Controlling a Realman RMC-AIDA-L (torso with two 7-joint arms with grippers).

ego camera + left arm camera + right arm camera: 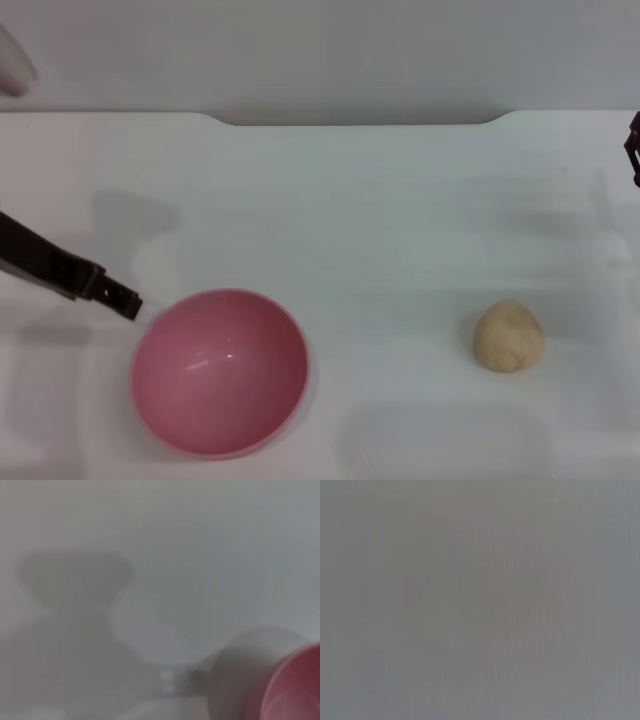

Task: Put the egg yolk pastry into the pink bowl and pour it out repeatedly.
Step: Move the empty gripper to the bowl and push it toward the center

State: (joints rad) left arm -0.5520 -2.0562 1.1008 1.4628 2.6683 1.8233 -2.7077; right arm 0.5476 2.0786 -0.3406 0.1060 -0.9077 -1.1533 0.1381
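Observation:
The pink bowl stands empty on the white table near the front left; part of its rim also shows in the left wrist view. Well to its right, alone on the table, lies the egg yolk pastry, a small pale tan dome. My left gripper reaches in from the left edge as a dark bar, its tip just beside the bowl's upper-left rim; whether it touches the rim I cannot tell. Only a dark sliver of my right gripper shows at the far right edge, well behind the pastry. The right wrist view is plain grey.
The white table runs back to a grey wall, with a shallow notch in its far edge. A pale blurred object sits at the top left corner. The left arm's shadow falls on the table behind the bowl.

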